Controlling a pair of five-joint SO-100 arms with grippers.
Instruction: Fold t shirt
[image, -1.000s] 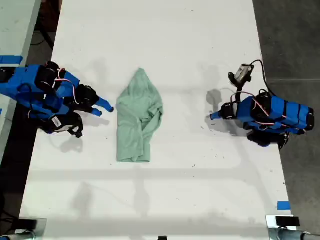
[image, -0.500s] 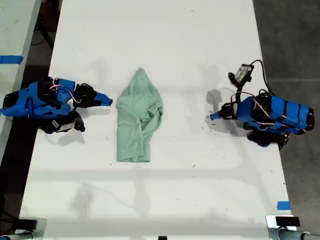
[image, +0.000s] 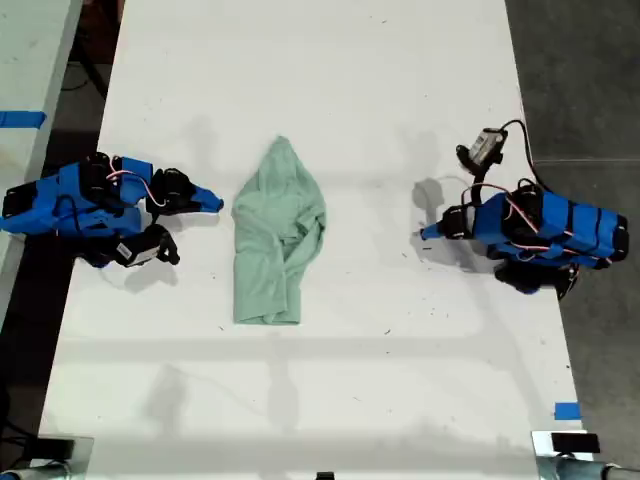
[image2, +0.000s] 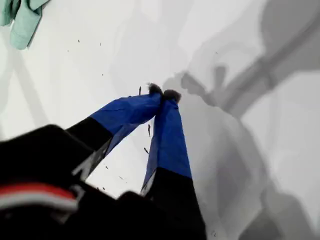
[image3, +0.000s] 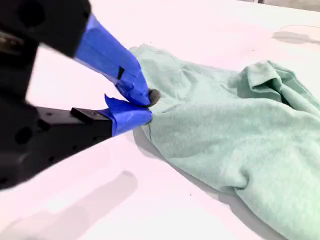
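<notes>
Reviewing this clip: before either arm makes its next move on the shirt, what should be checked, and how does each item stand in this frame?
1. The t shirt lies wholly on the table, away from its edges: ok.
2. Shirt lies flat for folding: not ok, it is bunched and wrinkled.
3. My second gripper is at the shirt's edge: ok.
4. My second gripper has cloth between its tips: cannot tell.
5. My first gripper is free of the shirt: ok, shut over bare table.
6. Nothing else on the table near the shirt: ok.
</notes>
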